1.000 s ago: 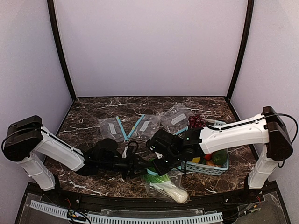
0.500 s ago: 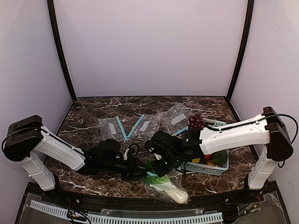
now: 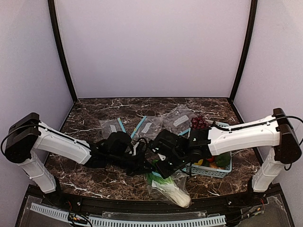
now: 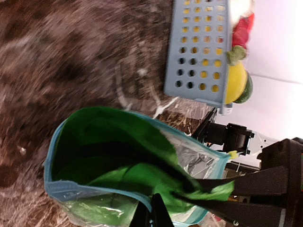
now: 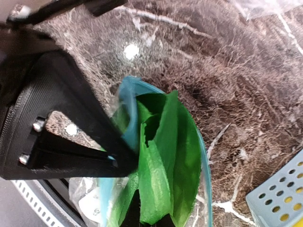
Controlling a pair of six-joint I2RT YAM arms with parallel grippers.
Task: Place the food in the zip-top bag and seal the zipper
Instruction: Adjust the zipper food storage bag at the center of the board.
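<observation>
**A:** What worries you most here?

**B:** The leaves. The leafy vegetable (image 3: 174, 194) is inside the zip-top bag (image 3: 155, 191), but its green tops crowd the mouth. In the right wrist view they lie against the zipper (image 5: 125, 106). I judge that pressing the strip shut now would trap leaf in the track and leave a gap.

**A:** And the grip?

**B:** The left hand (image 4: 150, 213) has its fingers drawn close together on the near lip of the bag. That is a thin pinch on slick film, so a tug could pull it free and let the mouth fall flat. The right hand (image 3: 162, 169) is in the bag's mouth with its fingertips closed on a green leaf. It is gripping the leaf, not spread.

**A:** Anything else?

**B:** The bag lies on the bench (image 3: 94, 182) close to its near edge, just beside the basket (image 3: 222, 172). A drag toward the arms could carry it over that edge. A red-orange piece (image 4: 242, 29) sits in the basket, so the mouth needs to be open for more food.

**A:** Which way does the vegetable lie?

**B:** Its long axis runs diagonally. The white stalk points toward the near edge and the right, deep in the bag, and the leaves point toward the hands. The bag's mouth faces away from the near edge, up and to the left.
</observation>
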